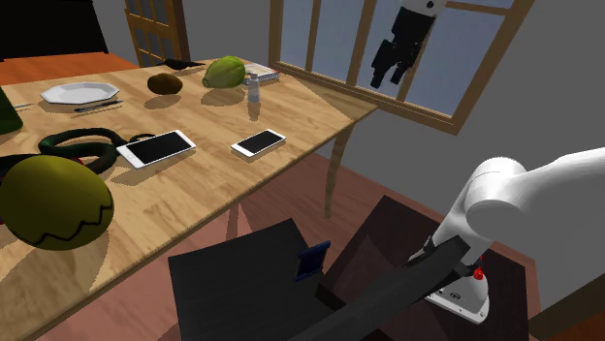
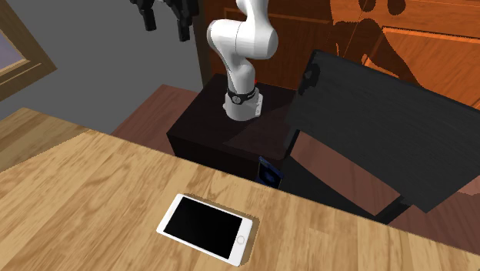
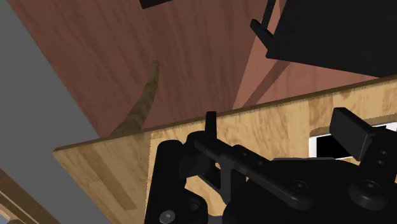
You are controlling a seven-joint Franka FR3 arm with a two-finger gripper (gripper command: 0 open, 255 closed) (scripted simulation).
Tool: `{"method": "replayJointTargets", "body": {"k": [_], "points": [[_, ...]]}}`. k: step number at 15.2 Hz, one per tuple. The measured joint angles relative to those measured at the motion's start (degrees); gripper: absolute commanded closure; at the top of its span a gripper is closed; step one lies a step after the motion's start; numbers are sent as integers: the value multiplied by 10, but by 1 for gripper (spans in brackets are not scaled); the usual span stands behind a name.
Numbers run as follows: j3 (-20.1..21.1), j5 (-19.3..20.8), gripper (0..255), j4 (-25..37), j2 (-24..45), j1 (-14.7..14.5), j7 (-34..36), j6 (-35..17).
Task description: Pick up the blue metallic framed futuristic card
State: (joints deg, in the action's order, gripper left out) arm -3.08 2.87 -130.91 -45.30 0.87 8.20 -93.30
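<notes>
We see the gripper (image 1: 390,77) high in front of the window (image 1: 456,58), well above the wooden table (image 1: 310,108). Its fingers (image 3: 352,130) are spread wide with nothing between them. The small blue card (image 1: 312,262) stands upright low down, off the table, just beside a lower corner of the black stand (image 2: 208,127) and at the edge of a black panel (image 1: 233,281). We cannot tell what carries it. A white phone (image 2: 206,227) lies flat near the table's edge facing the stand.

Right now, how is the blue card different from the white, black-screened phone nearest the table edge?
The dark blue framed card stands upright; the white phone lies flat. The card sits low by the black stand; the phone rests on the wooden table. Both are rectangles.
</notes>
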Motion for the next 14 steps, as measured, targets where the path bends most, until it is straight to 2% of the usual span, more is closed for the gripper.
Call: {"method": "replayJointTargets", "body": {"k": [4, 14], "points": [[12, 1, 0, -35, -3, -17, -15, -35], [73, 5, 0, -162, 23, -101, -81, -200]]}}
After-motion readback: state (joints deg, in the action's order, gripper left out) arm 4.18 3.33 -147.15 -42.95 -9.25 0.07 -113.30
